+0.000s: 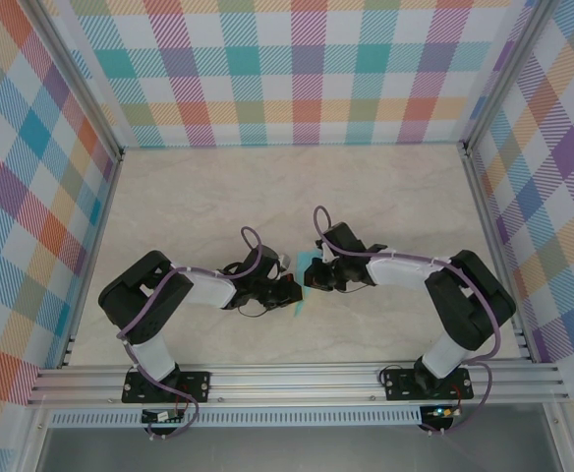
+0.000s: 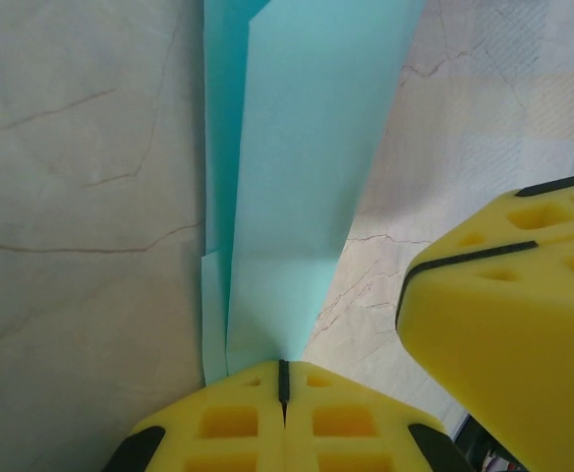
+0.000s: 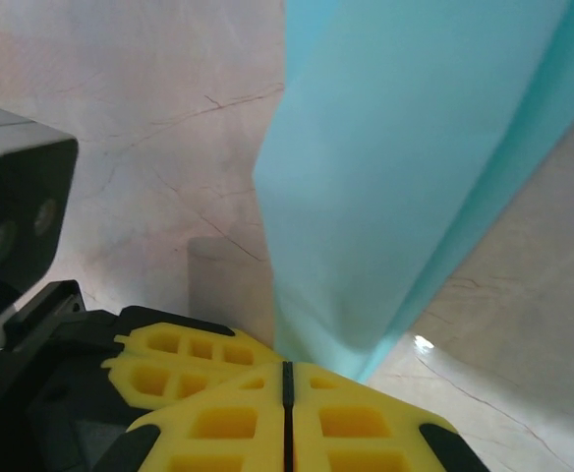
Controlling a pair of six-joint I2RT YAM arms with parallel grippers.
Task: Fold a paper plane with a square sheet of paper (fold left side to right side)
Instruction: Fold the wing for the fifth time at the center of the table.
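Note:
The sheet of paper (image 1: 307,278) is light turquoise and folded into a long, narrow, layered strip, held between my two grippers at the table's middle. My left gripper (image 2: 283,379) is shut on its near end, and the layered paper (image 2: 297,167) runs away from the jaws, widening upward. My right gripper (image 3: 287,382) is shut too, with the paper (image 3: 405,167) rising from its fingertips. The two grippers nearly touch: the right one's yellow finger (image 2: 508,324) stands close beside the left jaws. The left fingers (image 3: 184,359) sit just left of the right jaws. The plane's pointed nose is in frame, towards the near edge.
The marble-look tabletop (image 1: 267,187) is boxed in by plaid walls (image 1: 267,69) at the back and both sides. An aluminium rail (image 1: 297,379) carries both arm bases along the near edge. The left wrist's camera housing (image 3: 12,216) sits close by.

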